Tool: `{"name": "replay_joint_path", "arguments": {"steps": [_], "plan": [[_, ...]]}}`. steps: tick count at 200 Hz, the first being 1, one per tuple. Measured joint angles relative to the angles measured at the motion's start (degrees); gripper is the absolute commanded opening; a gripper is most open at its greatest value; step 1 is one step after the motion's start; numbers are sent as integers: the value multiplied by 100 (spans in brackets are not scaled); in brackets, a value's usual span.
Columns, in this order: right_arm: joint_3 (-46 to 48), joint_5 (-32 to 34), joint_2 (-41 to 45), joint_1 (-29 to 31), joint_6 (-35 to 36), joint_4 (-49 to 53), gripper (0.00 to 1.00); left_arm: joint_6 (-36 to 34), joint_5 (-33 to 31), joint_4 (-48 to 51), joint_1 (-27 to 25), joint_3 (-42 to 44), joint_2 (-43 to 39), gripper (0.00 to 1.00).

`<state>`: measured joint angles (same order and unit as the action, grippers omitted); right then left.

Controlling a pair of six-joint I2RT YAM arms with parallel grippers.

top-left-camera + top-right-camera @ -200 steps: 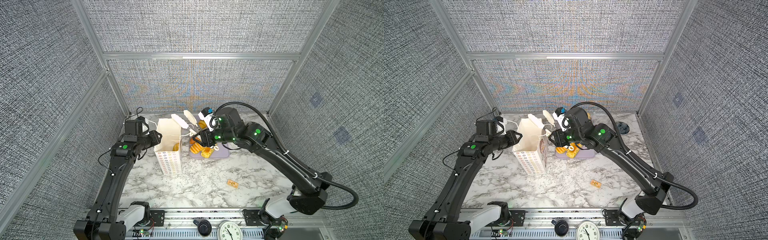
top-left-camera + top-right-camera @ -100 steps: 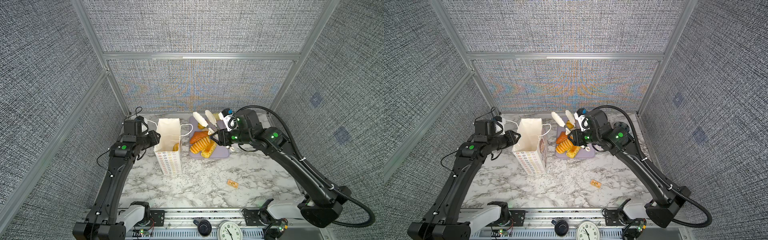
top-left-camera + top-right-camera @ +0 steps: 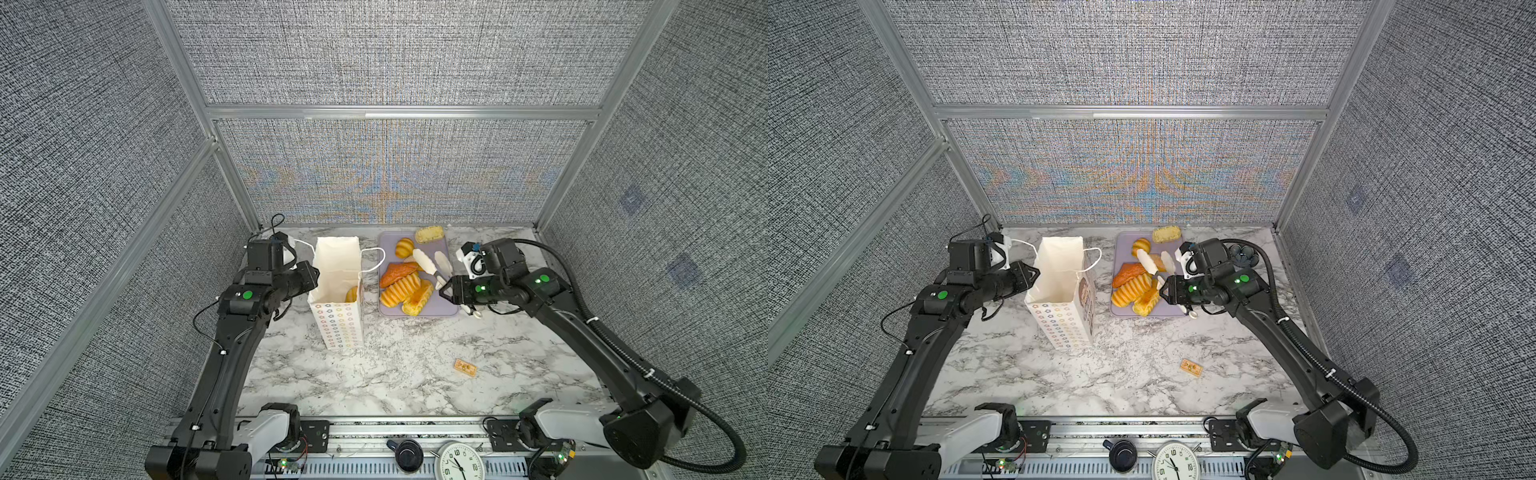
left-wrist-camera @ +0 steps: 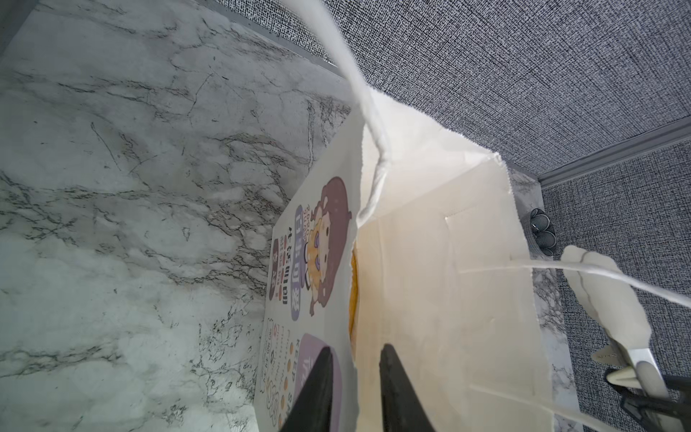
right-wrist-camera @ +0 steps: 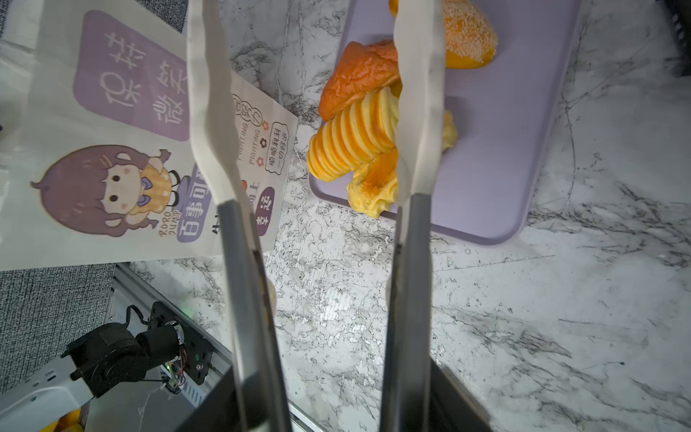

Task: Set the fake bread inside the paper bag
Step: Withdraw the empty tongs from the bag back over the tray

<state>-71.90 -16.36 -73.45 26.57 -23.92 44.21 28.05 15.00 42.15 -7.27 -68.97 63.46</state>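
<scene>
The white paper bag stands upright and open, with one golden loaf inside. My left gripper straddles the bag's left wall, one finger outside and one inside, with a narrow gap still showing. Several fake breads lie on the lavender tray: a ridged loaf, a brown loaf, a seeded bun and a pale bun. My right gripper holds white tongs. Their tips are spread and empty above the tray.
A small tan packet lies on the marble near the front right. A dark holder with round cups sits behind the right arm. Grey walls close in the back and both sides. A clock is on the front rail.
The right arm has carried the empty tongs from over the bag's mouth to the right, above the tray. The left jaws have narrowed around the bag's wall.
</scene>
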Motion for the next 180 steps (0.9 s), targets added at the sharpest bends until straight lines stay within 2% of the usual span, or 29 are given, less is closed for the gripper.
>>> {"name": "replay_joint_path", "arguments": {"steps": [99, 180], "plan": [[927, -599, -302, -640, -332, -417, 54, -2, 2, -4, 0, 94, -7, 23], [1593, -988, -422, -848, -610, -979, 53, -2, 0, -9, 2, 142, -22, 23]]}}
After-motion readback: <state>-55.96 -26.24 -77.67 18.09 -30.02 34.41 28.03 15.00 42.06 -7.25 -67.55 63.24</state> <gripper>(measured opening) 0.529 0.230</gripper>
